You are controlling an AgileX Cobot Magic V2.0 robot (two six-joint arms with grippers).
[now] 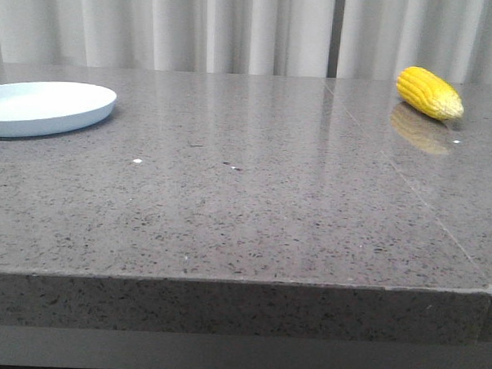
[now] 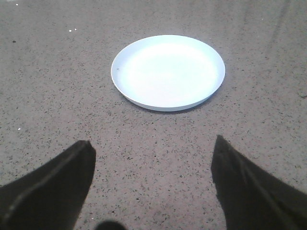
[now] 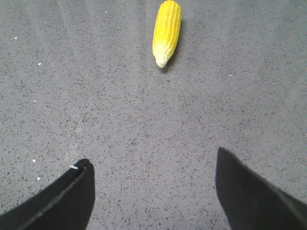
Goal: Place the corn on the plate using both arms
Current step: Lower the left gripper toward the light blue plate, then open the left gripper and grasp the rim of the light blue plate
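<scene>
The yellow corn lies on the grey stone table at the far right, its paler tip pointing right. It also shows in the right wrist view, well ahead of my right gripper, which is open and empty over bare table. The pale blue-white plate sits at the far left, empty. It shows in the left wrist view ahead of my left gripper, which is open and empty. Neither arm shows in the front view.
The speckled grey table has a seam running diagonally on its right side. Its front edge is near the camera. Pale curtains hang behind the table.
</scene>
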